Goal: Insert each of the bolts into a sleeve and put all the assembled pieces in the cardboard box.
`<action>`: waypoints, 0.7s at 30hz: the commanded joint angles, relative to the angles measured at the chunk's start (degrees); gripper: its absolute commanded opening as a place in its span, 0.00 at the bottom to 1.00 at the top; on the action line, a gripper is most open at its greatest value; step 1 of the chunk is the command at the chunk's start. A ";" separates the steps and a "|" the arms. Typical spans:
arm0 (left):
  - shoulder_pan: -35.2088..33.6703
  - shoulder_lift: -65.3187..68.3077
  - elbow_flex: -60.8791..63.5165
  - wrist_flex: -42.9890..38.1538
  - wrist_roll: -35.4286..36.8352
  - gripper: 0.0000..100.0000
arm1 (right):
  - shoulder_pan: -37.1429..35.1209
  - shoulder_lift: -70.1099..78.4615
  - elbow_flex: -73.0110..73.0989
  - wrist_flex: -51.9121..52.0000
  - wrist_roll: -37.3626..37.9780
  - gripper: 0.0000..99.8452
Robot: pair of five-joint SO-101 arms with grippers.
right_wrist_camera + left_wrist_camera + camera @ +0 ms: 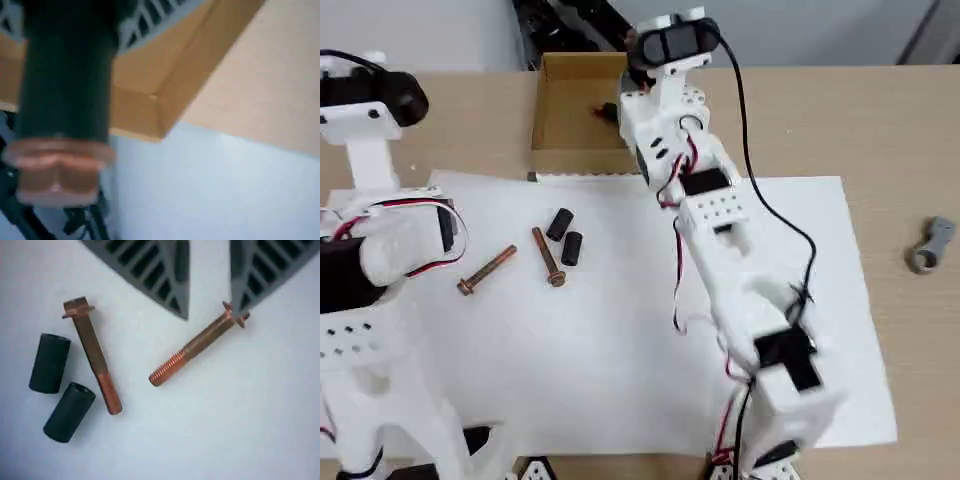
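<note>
Left gripper [210, 311] hangs partly open over one bolt [192, 347], at its head. A second bolt [93, 355] lies beside two black sleeves [50, 362] [69, 411] on the white paper [600, 370]. At the cardboard box [565, 125], the right gripper [617, 112] clamps a sleeved bolt [62, 100].

Left arm [382, 255] & right arm [720, 215]: white plastic shells w/ black servo blocks. Red/white wires & black cables on both.
</note>
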 commanded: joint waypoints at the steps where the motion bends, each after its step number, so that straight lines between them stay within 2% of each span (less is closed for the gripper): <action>1: -0.09 -0.97 -0.13 0.88 -0.62 0.05 | 1.54 7.16 -12.40 -1.27 -0.62 0.00; 5: 0.26 -0.97 -0.13 0.97 -0.62 0.05 | 1.54 16.04 -19.34 -1.27 -0.62 0.01; 11: 0.26 -0.97 -0.04 0.97 -3.34 0.05 | 1.45 26.59 -25.58 -1.27 -0.53 0.12; 21: 0.26 -0.44 3.21 0.70 -3.34 0.05 | 1.45 29.85 -26.11 -1.27 -0.53 0.11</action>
